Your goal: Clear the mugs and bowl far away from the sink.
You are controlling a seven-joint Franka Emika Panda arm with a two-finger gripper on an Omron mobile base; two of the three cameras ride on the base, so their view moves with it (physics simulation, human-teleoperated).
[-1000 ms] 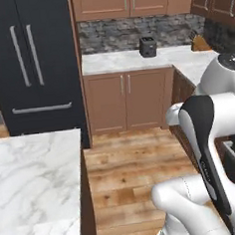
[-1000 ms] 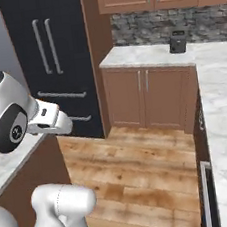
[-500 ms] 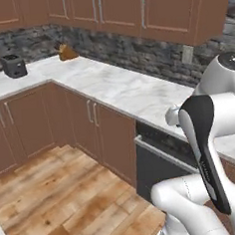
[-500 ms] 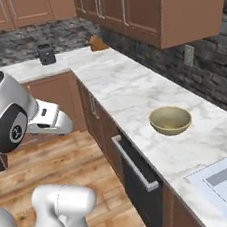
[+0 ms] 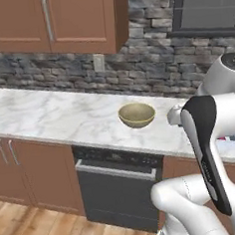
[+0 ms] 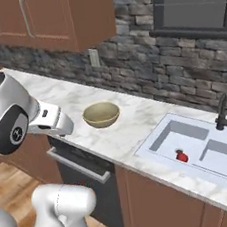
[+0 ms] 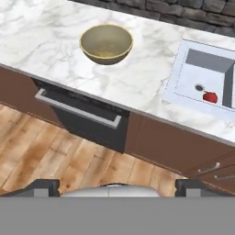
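The tan-olive bowl (image 5: 137,114) (image 6: 101,114) (image 7: 106,43) stands upright on the marble counter (image 5: 50,120), left of the white sink (image 6: 190,146) (image 7: 202,78). A stretch of bare counter lies between them. The sink has a dark slim faucet (image 6: 224,114). My gripper (image 7: 117,188) is open with nothing between its fingertips (image 7: 46,186). It hangs in front of the counter and above the floor, well short of the bowl. The mugs are out of view.
A small red thing (image 6: 180,156) (image 7: 210,97) lies in the sink's left basin. Below the bowl, a dark appliance front with a bar handle (image 5: 120,184) (image 7: 80,114) is set into the brown cabinets. Wall cabinets (image 5: 57,22) hang over the counter. Wooden floor (image 7: 69,160) lies below.
The whole picture has shifted: the base has turned from the fridge and corner cabinets to the counter with the bowl and sink. The arm keeps its pose and the gripper stays open.
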